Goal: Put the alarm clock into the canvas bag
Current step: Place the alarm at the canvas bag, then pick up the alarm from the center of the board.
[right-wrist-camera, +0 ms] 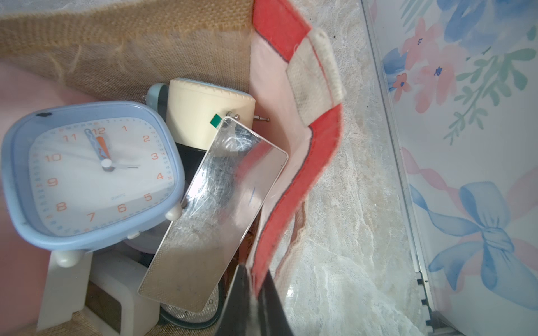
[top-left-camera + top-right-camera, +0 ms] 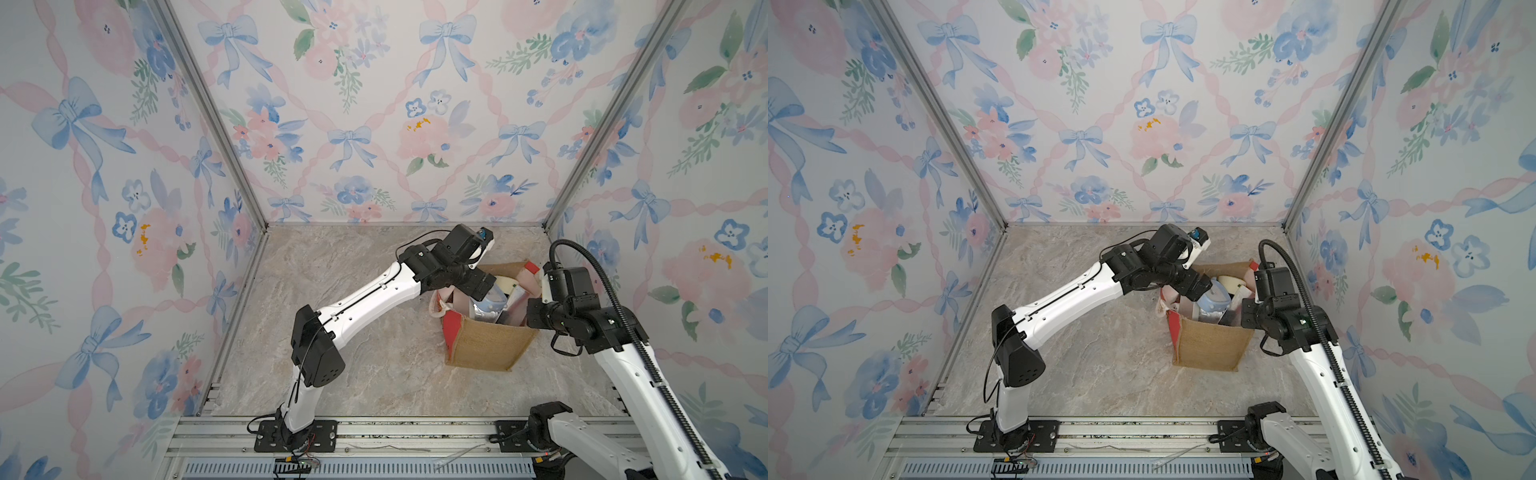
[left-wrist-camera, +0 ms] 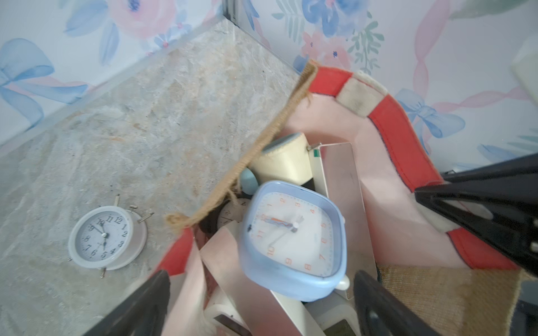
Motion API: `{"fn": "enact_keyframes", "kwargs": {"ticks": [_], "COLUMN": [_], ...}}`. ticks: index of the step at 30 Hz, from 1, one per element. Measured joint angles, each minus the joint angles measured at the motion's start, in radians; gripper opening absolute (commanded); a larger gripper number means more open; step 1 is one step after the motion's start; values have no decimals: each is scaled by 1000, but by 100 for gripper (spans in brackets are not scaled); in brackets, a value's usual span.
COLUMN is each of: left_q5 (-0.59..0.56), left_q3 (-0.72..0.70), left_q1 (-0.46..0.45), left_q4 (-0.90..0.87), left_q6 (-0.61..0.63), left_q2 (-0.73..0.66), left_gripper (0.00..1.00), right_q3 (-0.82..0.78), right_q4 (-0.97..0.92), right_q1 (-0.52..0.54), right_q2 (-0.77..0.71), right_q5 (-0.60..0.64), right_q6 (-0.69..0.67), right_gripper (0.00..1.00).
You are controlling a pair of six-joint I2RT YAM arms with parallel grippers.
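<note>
- My left gripper [image 3: 260, 275] hangs over the bag's mouth with its jaws spread wide and gripping nothing.
- Between and below those fingers lies the pale-blue square plastic alarm clock [image 3: 294, 241], face up with orange numerals. It appears to be clear of both pads.
- The blue clock rests inside the bag on a heap of others: a cream cylindrical clock [image 1: 209, 107], a mirror-faced rectangular clock [image 1: 215, 209] and white plastic ones beneath.
- My right gripper [image 1: 254, 279] is clenched on the rim of a red side panel, which appears to hold the mouth open.
- The tan burlap canvas bag with red side panels [image 2: 486, 345] stands upright on the marble-patterned tabletop [image 3: 145, 116], near the back right corner in both top views.
- By my reading, this clock's drop is done: it is within the walls and let go.
- One white round metal twin-bell alarm clock [image 3: 106, 237] lies on the tabletop just beside the bag's burlap wall.
- If that one counts, it is what is left, and my left arm must first lift clear of the bag.
</note>
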Motion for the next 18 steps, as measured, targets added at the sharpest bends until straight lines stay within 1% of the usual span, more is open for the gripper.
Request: {"fn": "enact_keyframes", "kwargs": {"ticks": [6,10,14,18], "left_q5": [-57,-68,-69,-64], "left_q3": [-2,-21,-21,-21], "left_q1": [121,197,256,285], "left_q4": [5,6,9,18], "left_q6": [-18,-35,-45,-59], "left_q2": [-26,-22,16,103], "left_gripper": [98,98,98,98], "right_q3": [0,0,0,0], "right_q4": [0,0,0,0], "right_q1": [0,0,0,0], "right_q2": [-1,-1,-1,-1], "right_q5": [0,0,0,0], "right_q6": [0,0,0,0], "right_gripper": [6,6,6,6]}}
